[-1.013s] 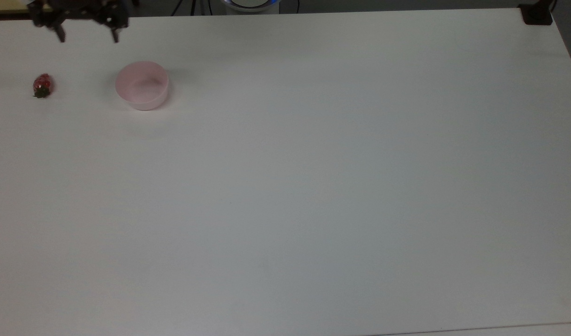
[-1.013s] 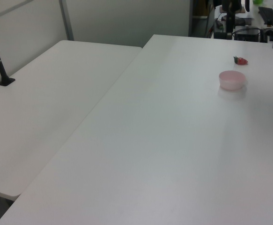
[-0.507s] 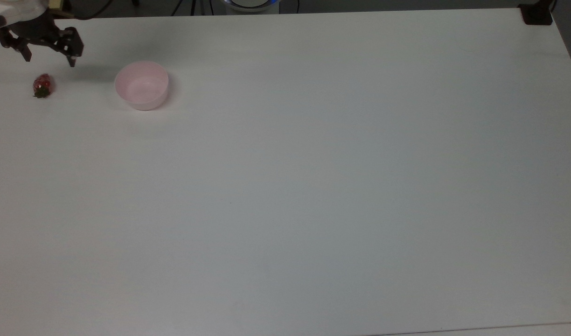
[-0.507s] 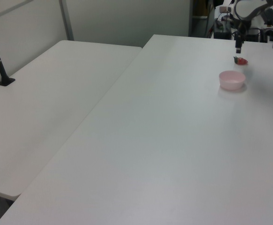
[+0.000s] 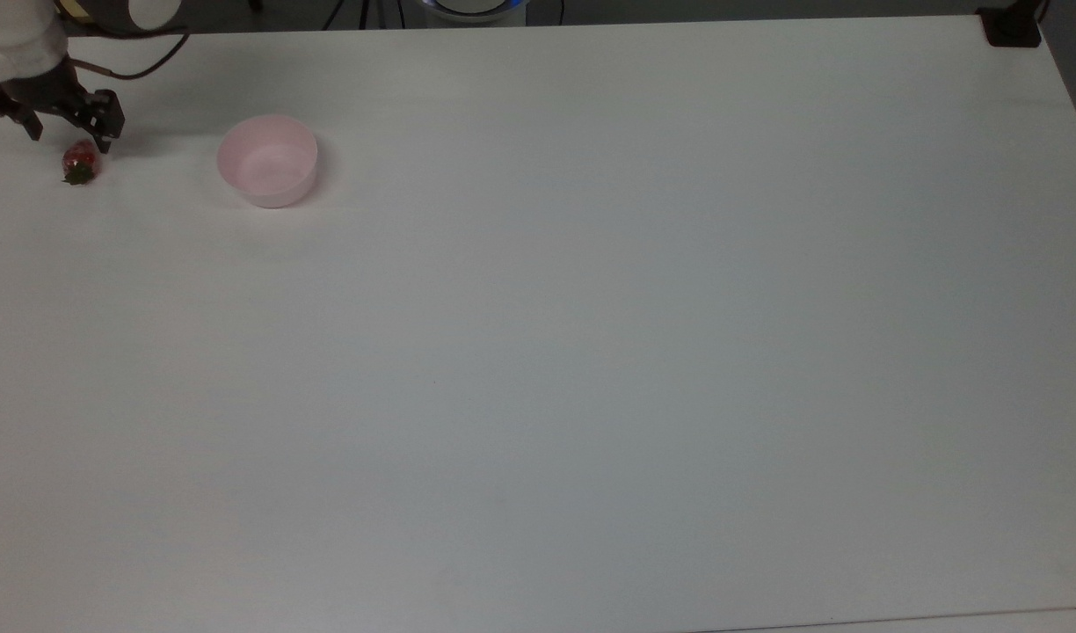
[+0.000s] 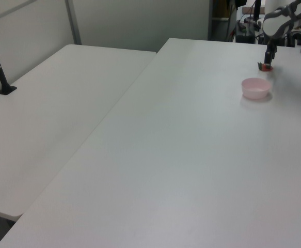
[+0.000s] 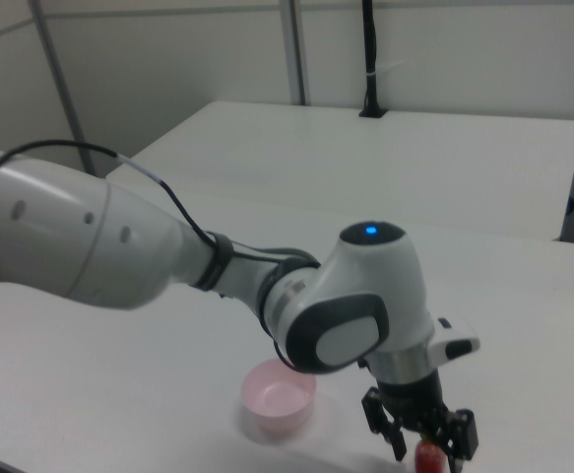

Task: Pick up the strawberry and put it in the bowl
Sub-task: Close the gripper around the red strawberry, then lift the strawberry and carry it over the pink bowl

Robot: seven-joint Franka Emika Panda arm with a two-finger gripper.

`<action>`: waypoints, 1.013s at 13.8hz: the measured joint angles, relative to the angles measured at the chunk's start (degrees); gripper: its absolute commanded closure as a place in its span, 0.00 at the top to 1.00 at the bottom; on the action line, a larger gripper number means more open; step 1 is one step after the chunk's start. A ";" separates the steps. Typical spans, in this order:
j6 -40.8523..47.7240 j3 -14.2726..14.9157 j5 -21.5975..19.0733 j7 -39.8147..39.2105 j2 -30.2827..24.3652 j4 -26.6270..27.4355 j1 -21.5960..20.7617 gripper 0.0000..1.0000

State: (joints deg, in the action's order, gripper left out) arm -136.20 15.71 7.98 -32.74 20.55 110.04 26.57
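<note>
**Claw open, straddling the strawberry**

Gripper (image 5: 68,141) (image 7: 426,450) is spread wide, fingers either side of the strawberry (image 5: 79,163) (image 7: 428,458), not clamped on it. Strawberry lies on the white table (image 5: 591,352), near the top view's left edge. Pink bowl (image 5: 267,160) (image 6: 256,88) (image 7: 280,395) sits well apart, on the top view's right of it.

Nothing readable anywhere here, honestly. No labels, brand names, numbers or signs could be made out on anything in the three views.
</note>
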 measured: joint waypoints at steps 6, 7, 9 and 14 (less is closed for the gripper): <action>-0.95 -0.79 -4.65 0.04 2.71 -1.23 -0.08 0.22; -0.95 -0.89 -6.67 0.04 2.71 -1.99 -0.18 0.16; -0.95 -0.91 -8.80 0.04 2.71 -3.13 -0.43 0.16; 0.10 -1.77 -9.15 0.04 2.21 -3.59 -0.59 0.16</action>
State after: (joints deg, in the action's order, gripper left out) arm -136.09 13.94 -1.17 -32.70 22.75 106.46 25.97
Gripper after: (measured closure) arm 0.612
